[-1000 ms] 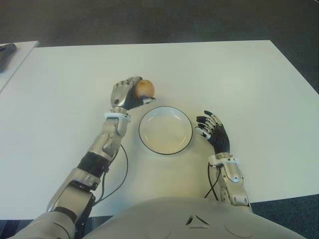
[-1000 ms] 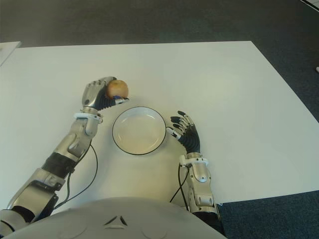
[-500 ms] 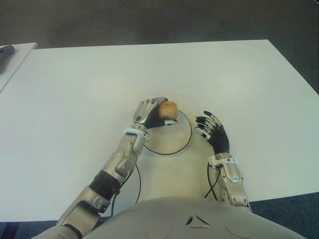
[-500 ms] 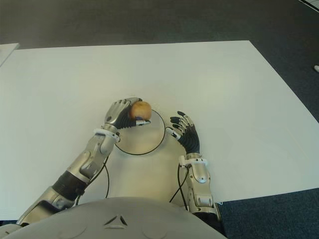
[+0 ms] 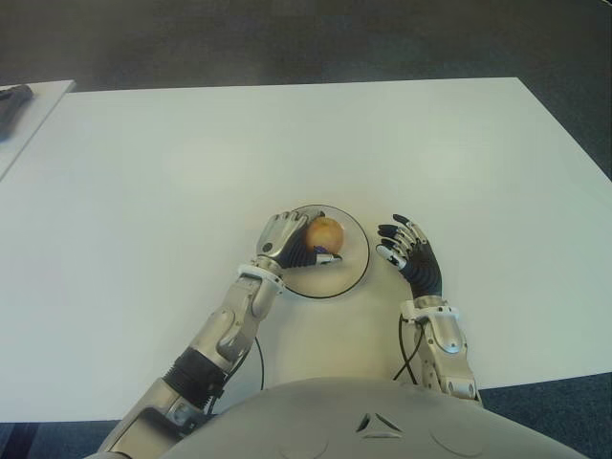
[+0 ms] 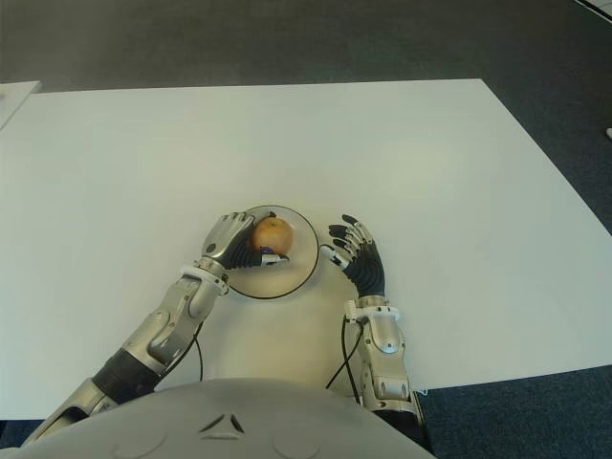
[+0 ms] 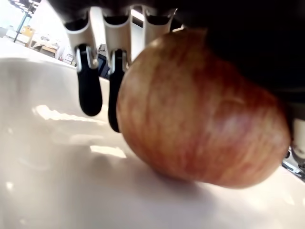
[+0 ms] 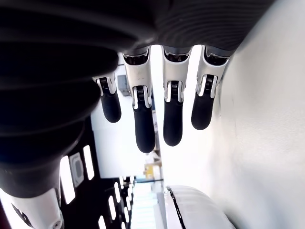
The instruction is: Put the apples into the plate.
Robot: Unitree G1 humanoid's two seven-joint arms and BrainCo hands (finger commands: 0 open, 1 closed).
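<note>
The left hand (image 5: 287, 239) has its fingers (image 7: 89, 88) wrapped around the apple (image 5: 324, 232), which sits down in the plate (image 5: 356, 260) (it looks like it touches). Letting go is left. The right hand (image 5: 409, 251) shows beside the plate on the white surface (image 5: 143, 172), fingers apart, holding nothing.

apple (image 7: 200, 109): smooth, faintly glossy streaked skin
plate (image 5: 356, 256): white, glossy glazed finish with highlights
tabletop (image 5: 143, 191): matt white, smooth
left hand (image 5: 287, 241): brushed metal shell
right hand (image 5: 409, 256) fingers (image 8: 172, 119): matt black pads, white plastic joints
</note>
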